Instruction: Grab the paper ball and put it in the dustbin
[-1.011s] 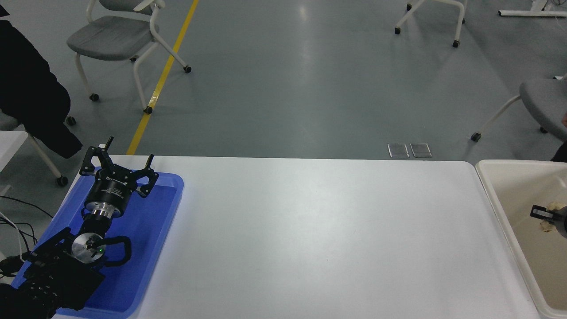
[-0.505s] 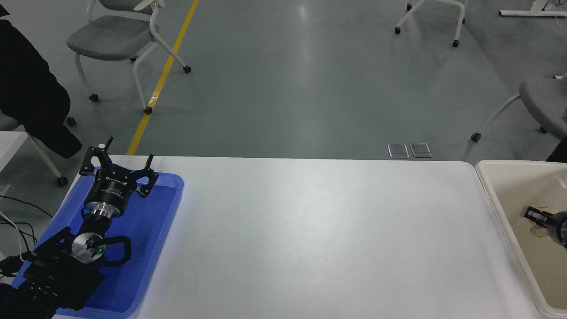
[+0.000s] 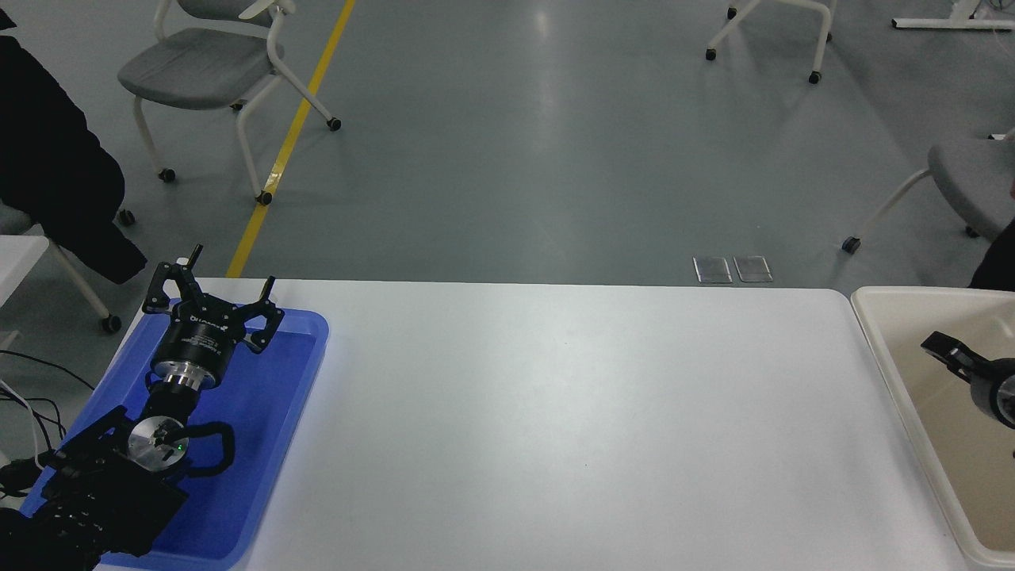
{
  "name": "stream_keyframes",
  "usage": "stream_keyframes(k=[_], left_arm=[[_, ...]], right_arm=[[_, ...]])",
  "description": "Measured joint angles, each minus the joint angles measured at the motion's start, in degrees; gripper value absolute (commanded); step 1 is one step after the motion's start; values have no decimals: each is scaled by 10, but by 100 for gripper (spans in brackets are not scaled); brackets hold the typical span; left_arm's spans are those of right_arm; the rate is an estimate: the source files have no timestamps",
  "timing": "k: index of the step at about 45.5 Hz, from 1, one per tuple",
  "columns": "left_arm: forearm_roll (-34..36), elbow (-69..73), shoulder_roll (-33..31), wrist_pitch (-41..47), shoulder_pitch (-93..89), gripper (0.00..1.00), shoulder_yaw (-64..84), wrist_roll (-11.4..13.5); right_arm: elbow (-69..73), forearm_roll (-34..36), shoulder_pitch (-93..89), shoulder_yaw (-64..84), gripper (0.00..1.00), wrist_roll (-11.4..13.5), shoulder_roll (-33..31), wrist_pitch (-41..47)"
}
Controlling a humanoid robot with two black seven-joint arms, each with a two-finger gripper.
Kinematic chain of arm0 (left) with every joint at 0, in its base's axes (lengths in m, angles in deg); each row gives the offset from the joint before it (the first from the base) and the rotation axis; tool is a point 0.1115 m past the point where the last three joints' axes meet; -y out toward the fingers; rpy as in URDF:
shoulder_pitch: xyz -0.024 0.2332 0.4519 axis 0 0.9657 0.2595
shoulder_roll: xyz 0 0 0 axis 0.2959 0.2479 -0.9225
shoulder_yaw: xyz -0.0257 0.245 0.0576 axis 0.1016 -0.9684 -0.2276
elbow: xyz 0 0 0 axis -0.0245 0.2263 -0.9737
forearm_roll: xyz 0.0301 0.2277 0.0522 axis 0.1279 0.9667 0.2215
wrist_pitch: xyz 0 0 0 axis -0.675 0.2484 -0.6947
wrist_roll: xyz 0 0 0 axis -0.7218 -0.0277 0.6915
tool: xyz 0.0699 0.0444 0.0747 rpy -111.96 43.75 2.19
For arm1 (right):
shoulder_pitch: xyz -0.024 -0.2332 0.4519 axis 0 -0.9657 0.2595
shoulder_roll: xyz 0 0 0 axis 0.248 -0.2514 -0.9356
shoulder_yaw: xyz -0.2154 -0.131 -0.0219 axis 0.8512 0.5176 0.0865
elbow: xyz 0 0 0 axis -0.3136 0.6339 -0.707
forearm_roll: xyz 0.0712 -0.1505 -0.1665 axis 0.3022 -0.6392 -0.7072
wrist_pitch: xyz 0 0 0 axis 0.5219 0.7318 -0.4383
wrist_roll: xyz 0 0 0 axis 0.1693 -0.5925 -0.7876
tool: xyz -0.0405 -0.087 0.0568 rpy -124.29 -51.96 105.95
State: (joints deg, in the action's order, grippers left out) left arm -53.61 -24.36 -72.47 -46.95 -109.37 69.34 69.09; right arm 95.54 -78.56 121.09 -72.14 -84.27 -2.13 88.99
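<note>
The cream-white dustbin [image 3: 875, 321] stands at the table's right end, cut off by the picture's edge. My right gripper [image 3: 961, 363] comes in from the right edge and hangs over the bin's inside. One black finger [image 3: 940, 346] sticks out to the upper left, and nothing shows between the fingers. The paper ball is out of view. My left gripper [image 3: 230, 274] is parked open and empty over the blue tray [image 3: 285, 373] at the lower left.
The white table [image 3: 555, 412] stretches between the tray and the bin. Grey chairs [image 3: 206, 67] stand on the floor behind the table. A dark coat [image 3: 55, 174] hangs at the far left. Another chair [image 3: 971, 186] is at the right.
The right gripper held the paper ball over the bin a second ago. It has since spread its fingers and risen a little, and the ball no longer shows. The left arm has not moved.
</note>
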Motion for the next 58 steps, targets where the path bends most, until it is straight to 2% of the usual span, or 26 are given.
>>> stream_keyframes(k=[14, 22, 31, 37, 48, 58], left_arm=[[0, 0, 0, 0, 0, 100, 0, 0], [0, 0, 0, 0, 0, 100, 0, 0], [0, 0, 0, 0, 0, 100, 0, 0], [0, 0, 0, 0, 0, 100, 0, 0], [0, 0, -1, 0, 0, 100, 0, 0], [0, 0, -1, 0, 0, 100, 0, 0]], right_arm=[[143, 145, -19, -205, 100, -1, -14, 3], [181, 217, -34, -277, 100, -1, 20, 16], [195, 336, -50, -320, 100, -1, 72, 63], [198, 389, -69, -341, 100, -2, 100, 106], [185, 423, -101, -370, 100, -2, 118, 176], [174, 435, -116, -382, 100, -2, 125, 205]])
